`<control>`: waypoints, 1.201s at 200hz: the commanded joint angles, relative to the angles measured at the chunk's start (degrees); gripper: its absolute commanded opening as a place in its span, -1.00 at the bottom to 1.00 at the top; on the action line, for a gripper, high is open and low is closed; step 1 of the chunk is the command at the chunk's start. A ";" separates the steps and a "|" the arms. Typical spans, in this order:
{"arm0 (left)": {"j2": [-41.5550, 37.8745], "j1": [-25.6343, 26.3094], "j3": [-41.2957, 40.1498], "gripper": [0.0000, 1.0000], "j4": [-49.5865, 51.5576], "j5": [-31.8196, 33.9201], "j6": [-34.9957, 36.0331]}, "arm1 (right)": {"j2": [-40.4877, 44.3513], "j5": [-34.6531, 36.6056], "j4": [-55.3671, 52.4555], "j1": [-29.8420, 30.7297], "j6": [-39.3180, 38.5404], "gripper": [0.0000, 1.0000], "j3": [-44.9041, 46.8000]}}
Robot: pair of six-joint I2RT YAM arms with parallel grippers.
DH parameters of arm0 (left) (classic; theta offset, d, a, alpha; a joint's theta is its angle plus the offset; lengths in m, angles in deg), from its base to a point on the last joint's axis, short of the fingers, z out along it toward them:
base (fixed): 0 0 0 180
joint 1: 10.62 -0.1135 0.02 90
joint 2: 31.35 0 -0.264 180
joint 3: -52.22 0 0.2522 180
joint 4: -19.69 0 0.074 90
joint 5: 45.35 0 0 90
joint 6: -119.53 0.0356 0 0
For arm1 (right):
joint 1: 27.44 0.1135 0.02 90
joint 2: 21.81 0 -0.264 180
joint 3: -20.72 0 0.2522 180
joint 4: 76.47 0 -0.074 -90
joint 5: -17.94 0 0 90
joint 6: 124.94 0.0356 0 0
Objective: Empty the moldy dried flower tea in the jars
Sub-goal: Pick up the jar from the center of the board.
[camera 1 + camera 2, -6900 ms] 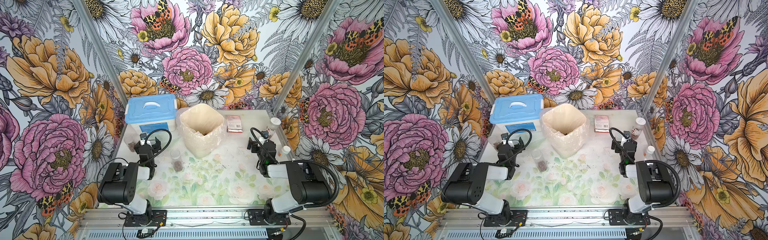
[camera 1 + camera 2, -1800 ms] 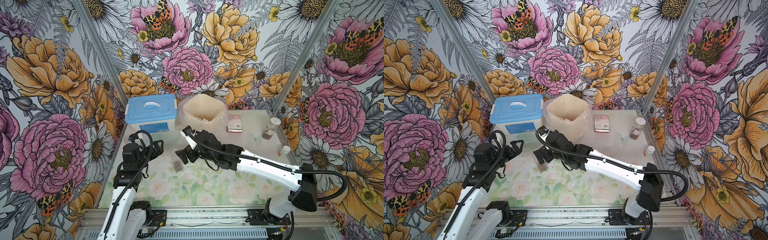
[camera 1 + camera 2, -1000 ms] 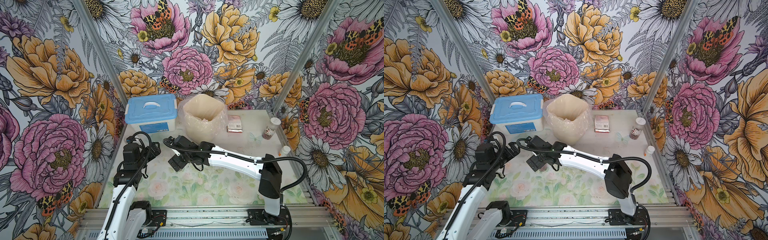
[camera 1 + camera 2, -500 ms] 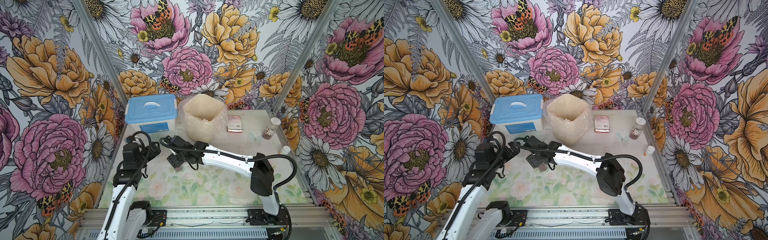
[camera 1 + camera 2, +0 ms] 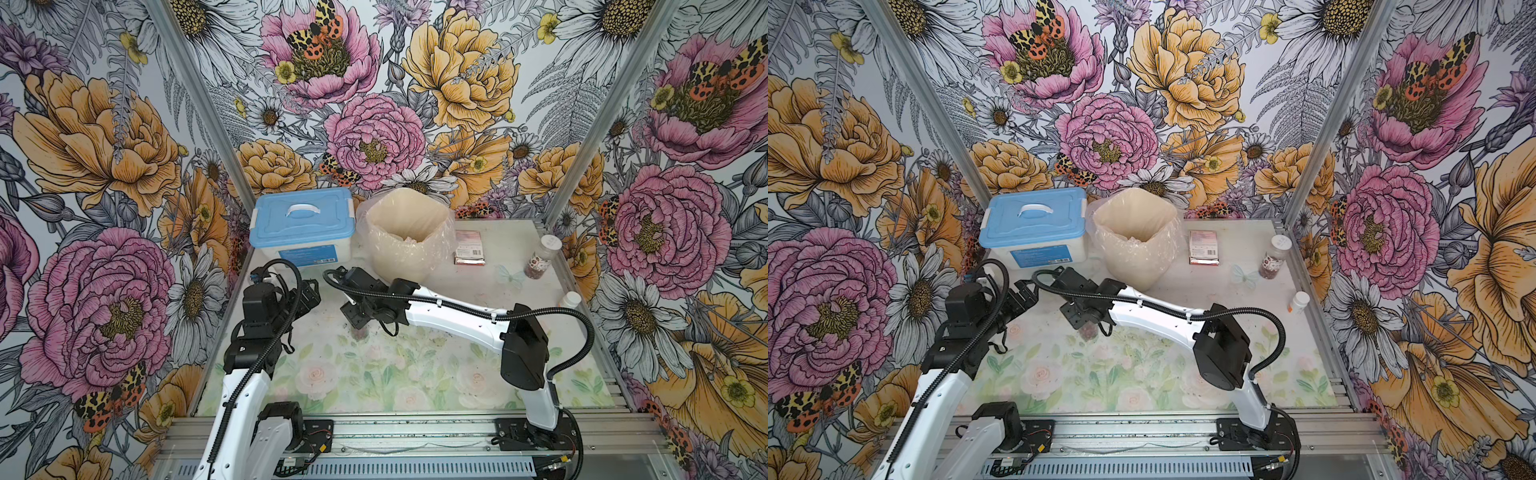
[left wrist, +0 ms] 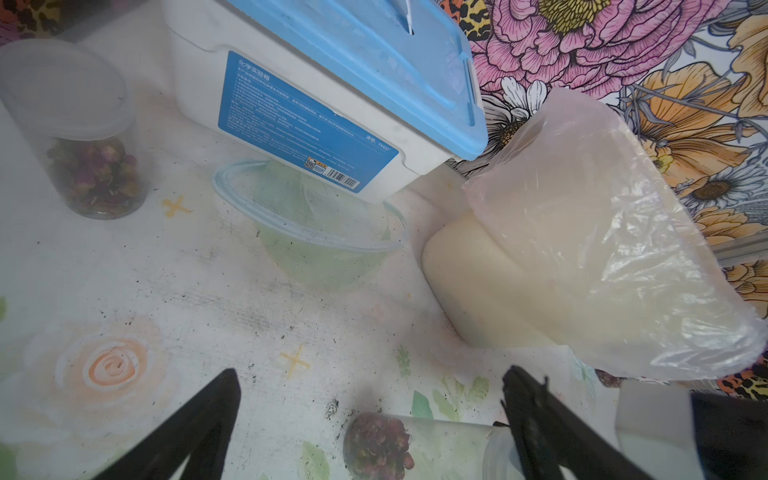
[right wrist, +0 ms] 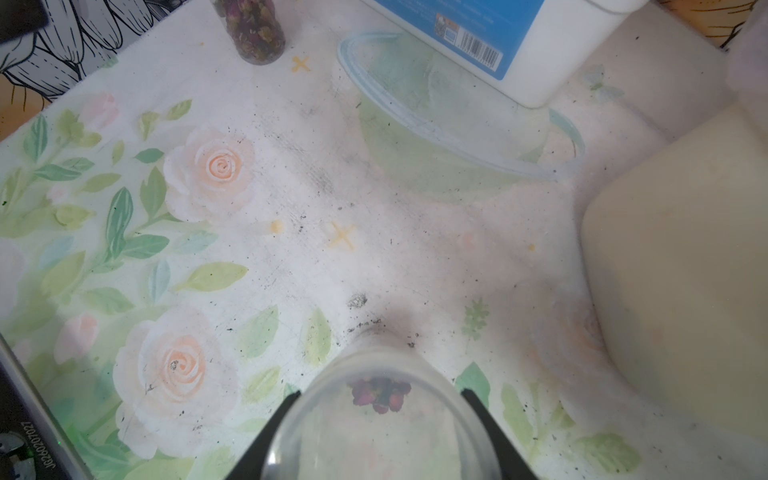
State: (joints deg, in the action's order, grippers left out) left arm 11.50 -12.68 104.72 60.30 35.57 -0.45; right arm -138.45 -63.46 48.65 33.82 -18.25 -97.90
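While upright, slim jar between fingers of right end effector.

Three clear upright jars, reddish-brown buds inside

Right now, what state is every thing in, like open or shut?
left gripper, open, empty.
right gripper, shut on middle jar.
middle jar, upright, few buds at bottom.
left jar, upright, lidded, buds inside.
labelled jar, upright, white lid on.
blue-lidded box, shut.
lined bin, open.
small bottle, upright, capped.
packet, lying flat.
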 commanded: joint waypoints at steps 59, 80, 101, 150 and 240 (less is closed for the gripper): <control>-1.00 0.06 1.86 0.97 -9.41 -14.10 2.82 | 17.77 -0.81 1.21 -4.34 1.12 -0.30 8.30; -1.12 2.96 1.67 0.98 -14.18 -16.82 3.53 | 25.07 -4.50 1.29 -7.67 1.46 -0.31 14.32; -0.33 11.68 1.94 0.98 -18.33 -14.25 6.68 | 32.04 -9.58 1.16 -12.48 2.24 -0.32 20.74; 4.62 38.39 2.92 0.98 -23.20 4.26 27.15 | 41.34 -20.62 1.08 -23.59 4.69 -0.32 30.27; 19.58 48.15 -0.69 0.97 -36.50 -2.40 40.52 | 45.41 -26.81 1.16 -26.80 9.00 -0.33 31.64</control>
State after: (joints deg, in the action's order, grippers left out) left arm 28.61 33.72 103.04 27.54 34.34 34.83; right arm -95.63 -87.66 48.60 7.19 -11.43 -66.36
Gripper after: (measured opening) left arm 0.989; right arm 0.545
